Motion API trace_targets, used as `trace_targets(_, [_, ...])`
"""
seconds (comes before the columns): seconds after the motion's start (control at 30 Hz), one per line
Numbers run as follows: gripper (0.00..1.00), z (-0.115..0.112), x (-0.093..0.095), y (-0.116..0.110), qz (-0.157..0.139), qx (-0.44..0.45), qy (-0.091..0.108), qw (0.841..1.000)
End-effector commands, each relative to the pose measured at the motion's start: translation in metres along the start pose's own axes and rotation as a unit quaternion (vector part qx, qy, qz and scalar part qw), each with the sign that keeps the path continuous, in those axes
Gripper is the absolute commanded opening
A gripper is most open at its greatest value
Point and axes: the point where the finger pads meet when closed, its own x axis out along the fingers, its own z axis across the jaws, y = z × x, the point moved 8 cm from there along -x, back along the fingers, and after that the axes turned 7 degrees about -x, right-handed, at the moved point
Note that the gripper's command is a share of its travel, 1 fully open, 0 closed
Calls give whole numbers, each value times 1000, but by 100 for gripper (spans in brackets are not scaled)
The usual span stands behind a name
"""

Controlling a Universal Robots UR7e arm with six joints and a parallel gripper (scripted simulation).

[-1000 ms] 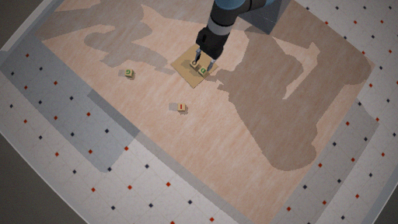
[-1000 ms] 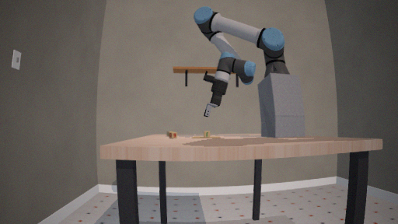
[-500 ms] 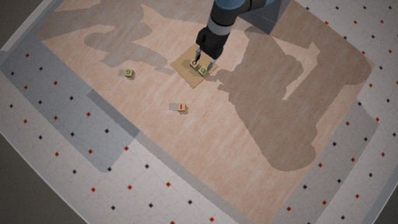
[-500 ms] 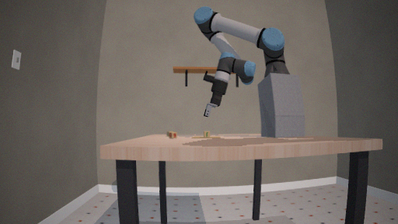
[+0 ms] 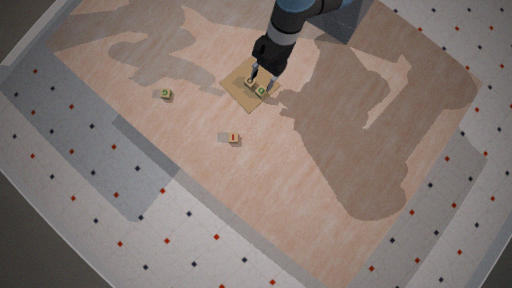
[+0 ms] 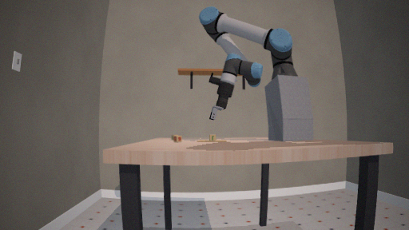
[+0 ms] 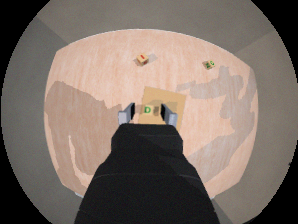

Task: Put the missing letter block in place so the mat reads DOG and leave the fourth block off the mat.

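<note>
Gripper (image 5: 262, 77) (image 6: 214, 115) (image 7: 147, 108) stands wide and holds nothing above the mat (image 5: 249, 107) (image 6: 201, 140) (image 7: 172, 97). G block (image 5: 166, 93) (image 6: 172, 137) (image 7: 209, 64) lies off the mat, ahead and to the right in the wrist view. I judge 1 approach that way, then 1 return to the vacant place right of the O block (image 5: 249, 82), as the reader sees it.

In the wrist view, shadow is dimming the pale wooden cube beside the green D, leaving its letter too blurred to read. In the exterior view, the small wooden letter cubes (image 6: 177, 138) on the worktop (image 6: 248, 155) are showing too small for their letters to be told.
</note>
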Motion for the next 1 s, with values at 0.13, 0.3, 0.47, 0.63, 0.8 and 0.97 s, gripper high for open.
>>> trace_targets(0.13, [100,0,0,0,1,0,0,1000])
trace_targets(0.3, [100,0,0,0,1,0,0,1000])
trace_targets(0.47, [100,20,0,-3,0,0,0,1000])
trace_targets(0.63, [100,45,-1,-9,1,0,0,1000])
trace_targets(0.8, [100,47,-1,-10,1,0,0,1000])
trace_targets(0.97, [100,47,-1,-10,1,0,0,1000])
